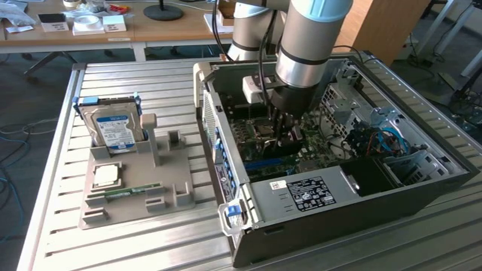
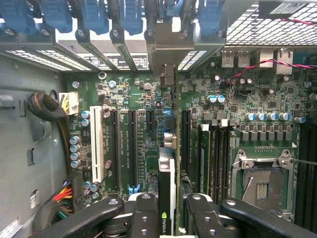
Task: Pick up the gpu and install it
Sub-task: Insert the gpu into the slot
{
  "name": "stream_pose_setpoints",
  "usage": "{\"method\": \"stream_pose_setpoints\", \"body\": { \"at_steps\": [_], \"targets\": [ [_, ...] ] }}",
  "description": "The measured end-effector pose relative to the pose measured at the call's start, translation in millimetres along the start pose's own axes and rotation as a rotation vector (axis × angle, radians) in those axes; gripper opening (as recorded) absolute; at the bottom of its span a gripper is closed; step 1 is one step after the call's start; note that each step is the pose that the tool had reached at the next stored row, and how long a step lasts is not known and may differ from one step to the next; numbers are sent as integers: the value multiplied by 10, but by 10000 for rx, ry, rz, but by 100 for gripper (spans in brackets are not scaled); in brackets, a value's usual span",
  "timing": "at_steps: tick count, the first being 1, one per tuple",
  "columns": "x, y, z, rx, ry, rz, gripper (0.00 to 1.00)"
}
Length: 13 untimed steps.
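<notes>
My gripper (image 2: 172,220) is shut on the gpu (image 2: 167,178), seen edge-on between the two black fingers (image 2: 143,213). The card is a thin board with a dark face. It runs from the fingers toward the case's rear slot openings, where its silver bracket (image 2: 168,44) sits. It stands upright over the green motherboard (image 2: 247,99), among the long black expansion slots (image 2: 132,148). Whether it sits in a slot I cannot tell. In the exterior view the gripper (image 1: 286,132) is deep inside the open computer case (image 1: 339,226), with the gpu (image 1: 285,145) dark below it.
A white slot (image 2: 97,148), RAM sticks (image 2: 204,153) and the CPU socket (image 2: 260,183) flank the card. Cable bundles (image 2: 47,106) lie by the case wall. On the exterior view's left, a grey holder (image 1: 135,197) carries a hard drive (image 1: 113,127), a CPU (image 1: 105,175) and a RAM stick (image 1: 132,191).
</notes>
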<state>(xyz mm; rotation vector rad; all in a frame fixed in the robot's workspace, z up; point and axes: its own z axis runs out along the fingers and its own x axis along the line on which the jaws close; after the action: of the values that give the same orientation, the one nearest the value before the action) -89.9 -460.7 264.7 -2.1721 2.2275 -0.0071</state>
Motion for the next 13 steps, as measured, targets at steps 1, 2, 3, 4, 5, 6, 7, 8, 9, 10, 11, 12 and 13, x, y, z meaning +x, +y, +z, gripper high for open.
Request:
{"method": "stream_pose_setpoints", "body": {
  "at_steps": [1, 2, 3, 4, 5, 6, 7, 8, 9, 10, 11, 12, 13],
  "targets": [
    [2, 0, 0, 0, 0, 1, 27],
    [3, 0, 0, 1, -1, 1, 27],
    [3, 0, 0, 1, -1, 2, 27],
    [4, 0, 0, 1, -1, 1, 27],
    [5, 0, 1, 1, -2, 1, 27],
    [6, 0, 0, 1, -1, 1, 27],
    [7, 1, 0, 1, -1, 1, 27],
    [8, 1, 0, 1, -1, 1, 27],
    [9, 3, 0, 1, -1, 0, 27],
    [9, 7, 0, 1, -1, 1, 27],
    [9, 13, 0, 1, 0, 1, 27],
    [9, 19, -1, 1, 0, 1, 27],
    [9, 24, 0, 1, -1, 0, 27]
  ]
}}
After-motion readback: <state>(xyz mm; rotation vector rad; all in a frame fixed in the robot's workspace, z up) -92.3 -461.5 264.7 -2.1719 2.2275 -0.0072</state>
